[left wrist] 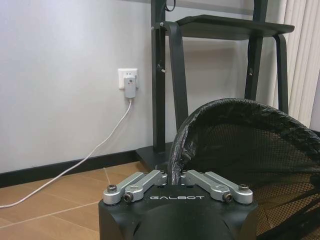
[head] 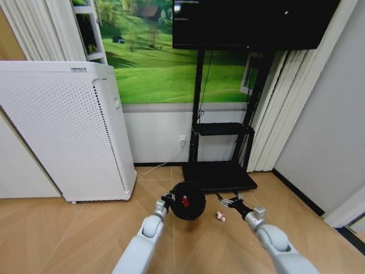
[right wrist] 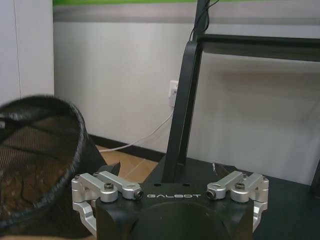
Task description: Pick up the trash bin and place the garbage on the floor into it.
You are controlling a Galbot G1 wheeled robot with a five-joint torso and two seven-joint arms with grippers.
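In the lower middle of the head view, the small black round mesh trash bin (head: 188, 201) sits over the light tan herringbone wood floor (head: 68, 228), just in front of the black TV stand base (head: 219, 176). The left gripper (head: 168, 198) meets the bin's left rim, and in the left wrist view its fingers are drawn together, pinching the black rim of the bin (left wrist: 240, 150), whose mesh wall fills the right half of that frame. A red crushed can (head: 184, 201) lies inside the bin. The right gripper (head: 230, 201), right of the bin, hangs above the floor with its fingers spread wide and holding nothing; a white-and-red scrap (head: 220, 216) lies on the floor just below and left of it. A tall white perforated appliance (head: 63, 131) stands at the left.
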